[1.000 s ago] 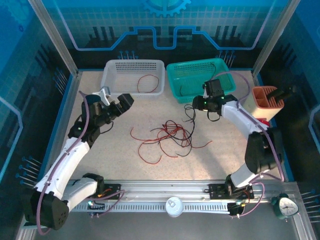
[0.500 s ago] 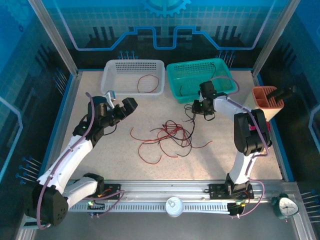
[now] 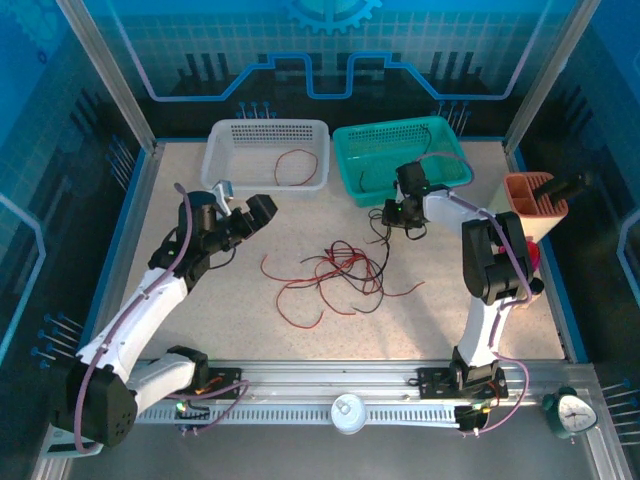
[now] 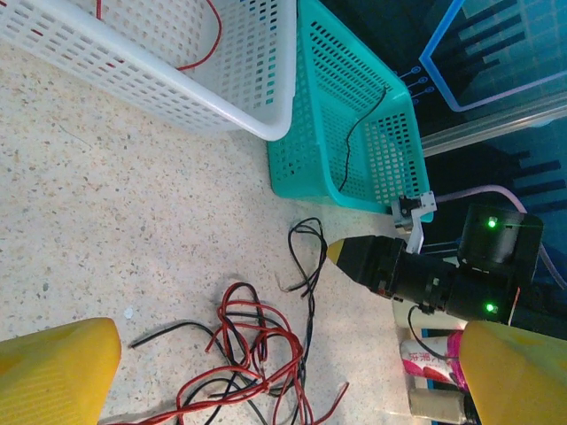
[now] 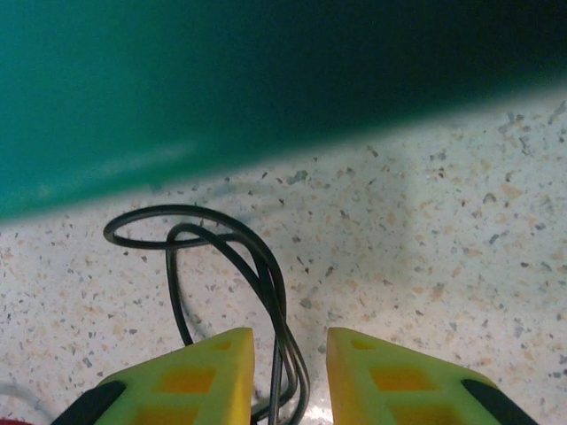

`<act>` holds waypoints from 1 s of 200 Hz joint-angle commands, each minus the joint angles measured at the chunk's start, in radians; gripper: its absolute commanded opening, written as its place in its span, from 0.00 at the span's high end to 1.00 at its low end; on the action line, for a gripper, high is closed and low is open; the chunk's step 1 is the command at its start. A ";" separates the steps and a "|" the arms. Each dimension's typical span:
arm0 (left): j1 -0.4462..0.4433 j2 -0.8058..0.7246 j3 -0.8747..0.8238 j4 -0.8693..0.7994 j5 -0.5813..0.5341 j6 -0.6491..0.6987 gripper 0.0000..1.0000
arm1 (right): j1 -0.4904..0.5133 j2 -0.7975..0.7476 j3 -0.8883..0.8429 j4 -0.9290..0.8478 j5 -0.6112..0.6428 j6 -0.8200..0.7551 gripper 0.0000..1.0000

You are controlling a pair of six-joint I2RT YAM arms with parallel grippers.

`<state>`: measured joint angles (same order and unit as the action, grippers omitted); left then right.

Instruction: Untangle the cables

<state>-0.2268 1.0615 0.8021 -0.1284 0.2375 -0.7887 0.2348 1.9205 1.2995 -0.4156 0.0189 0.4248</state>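
Black cable between right jaws

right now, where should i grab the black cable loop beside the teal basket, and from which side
Best is probably the doubled strands just below the black cable loop, where they run side by side. Come straight down, fingers either side: it lies flat on the table, and the teal basket crowds the far side.

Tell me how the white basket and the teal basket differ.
The white basket holds a red cable; the teal basket holds a black cable. The white basket stands on the left, the teal basket on the right. Both are perforated plastic, side by side at the table's far edge.
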 commanded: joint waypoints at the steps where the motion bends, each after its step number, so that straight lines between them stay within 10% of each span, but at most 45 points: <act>1: -0.011 0.005 0.032 0.019 0.023 -0.022 0.01 | 0.000 0.038 0.022 -0.008 -0.019 -0.004 0.73; 200: -0.040 0.009 0.017 0.044 0.014 -0.034 0.01 | 0.013 0.092 0.230 -0.043 -0.019 -0.033 0.71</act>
<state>-0.2539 1.0683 0.8051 -0.1215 0.2413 -0.8139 0.2375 1.9911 1.4982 -0.4271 0.0074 0.4091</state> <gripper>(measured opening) 0.992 0.294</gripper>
